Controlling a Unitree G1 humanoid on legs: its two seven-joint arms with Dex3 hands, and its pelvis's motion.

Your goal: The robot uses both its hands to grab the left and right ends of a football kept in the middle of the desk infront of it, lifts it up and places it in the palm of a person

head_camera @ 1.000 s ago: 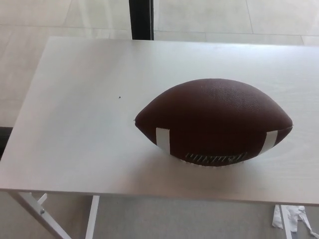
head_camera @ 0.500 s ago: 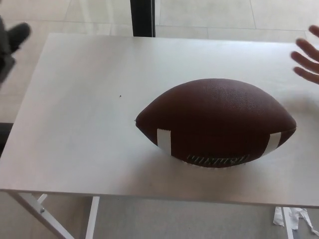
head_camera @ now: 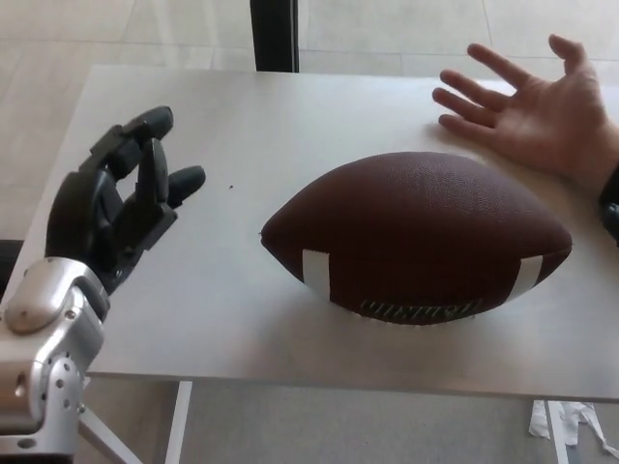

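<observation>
My left hand (head_camera: 121, 208), fingers spread and empty, should cup the football's (head_camera: 416, 237) tapered left tip; its pebbled skin looks light and grippy.

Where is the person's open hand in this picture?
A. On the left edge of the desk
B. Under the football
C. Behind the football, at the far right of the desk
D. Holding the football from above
C: the person's hand lies palm up on the desk beyond the football, at the far right, not touching it.
</observation>
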